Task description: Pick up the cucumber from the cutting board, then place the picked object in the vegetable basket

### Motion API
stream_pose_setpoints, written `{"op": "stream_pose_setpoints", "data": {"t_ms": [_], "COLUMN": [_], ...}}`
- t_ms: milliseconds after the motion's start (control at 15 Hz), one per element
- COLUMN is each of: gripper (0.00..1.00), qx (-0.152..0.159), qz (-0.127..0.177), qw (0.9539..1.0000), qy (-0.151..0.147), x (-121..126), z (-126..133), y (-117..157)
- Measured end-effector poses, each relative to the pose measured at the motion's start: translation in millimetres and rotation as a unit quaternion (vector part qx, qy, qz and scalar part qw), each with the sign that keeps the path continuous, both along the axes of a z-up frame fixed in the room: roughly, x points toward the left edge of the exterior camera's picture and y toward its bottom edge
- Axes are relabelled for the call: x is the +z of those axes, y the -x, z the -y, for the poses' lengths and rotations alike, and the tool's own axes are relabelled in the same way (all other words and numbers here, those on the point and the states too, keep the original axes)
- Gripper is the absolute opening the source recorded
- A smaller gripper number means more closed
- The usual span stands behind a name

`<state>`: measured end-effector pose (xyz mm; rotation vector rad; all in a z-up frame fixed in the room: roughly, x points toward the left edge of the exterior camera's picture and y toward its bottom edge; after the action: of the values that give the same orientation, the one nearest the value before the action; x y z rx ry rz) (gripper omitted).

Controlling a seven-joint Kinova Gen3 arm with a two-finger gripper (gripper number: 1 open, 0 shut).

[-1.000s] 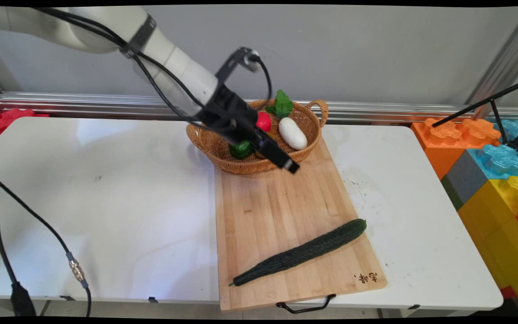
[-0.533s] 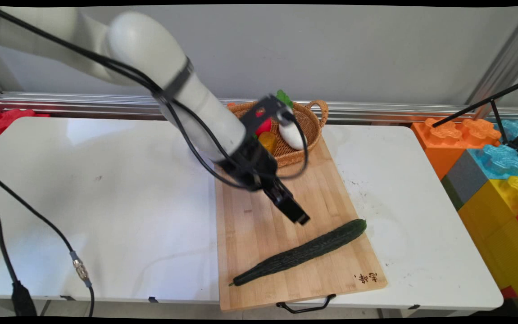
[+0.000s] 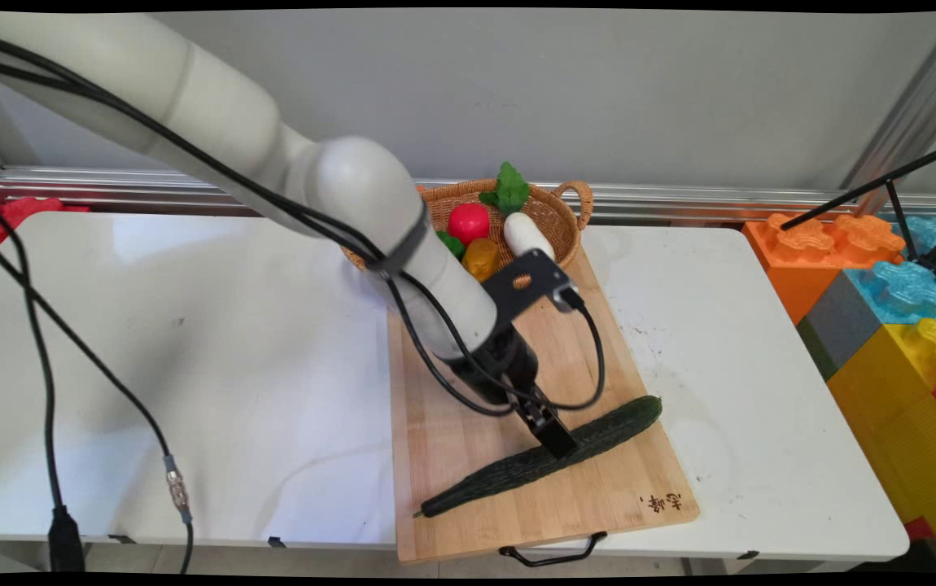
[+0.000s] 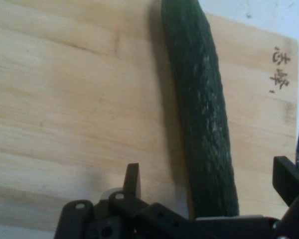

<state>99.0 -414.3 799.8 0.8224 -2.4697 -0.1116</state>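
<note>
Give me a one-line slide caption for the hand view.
Open hand straddling a dark green cucumber lying on a wooden cutting board.

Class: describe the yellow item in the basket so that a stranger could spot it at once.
Find the wooden board on the table; a basket sits at its far end. Inside, the yellow item lies nearest the board, between a red ball and a white oval; nothing else there is yellow.

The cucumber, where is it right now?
The cucumber lies slantwise across the near end of the wooden cutting board, toward the table's right-center in the main view, with the open gripper directly over its middle.
</note>
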Motion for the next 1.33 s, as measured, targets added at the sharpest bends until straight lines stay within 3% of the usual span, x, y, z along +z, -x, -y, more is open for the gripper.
{"op": "stream_pose_setpoints", "data": {"t_ms": [400, 467, 933, 1333], "gripper": [1.0, 0.0, 0.0, 0.0], "qx": [-0.001, -0.002, -0.01, -0.003], "qz": [0.003, 0.002, 0.009, 0.002], "qw": [1.0, 1.0, 0.9999, 0.9999], "qy": [-0.009, -0.009, -0.006, -0.01], "x": [-32, -34, -30, 1], "z": [0, 0, -4, -8], "y": [19, 21, 14, 6]}}
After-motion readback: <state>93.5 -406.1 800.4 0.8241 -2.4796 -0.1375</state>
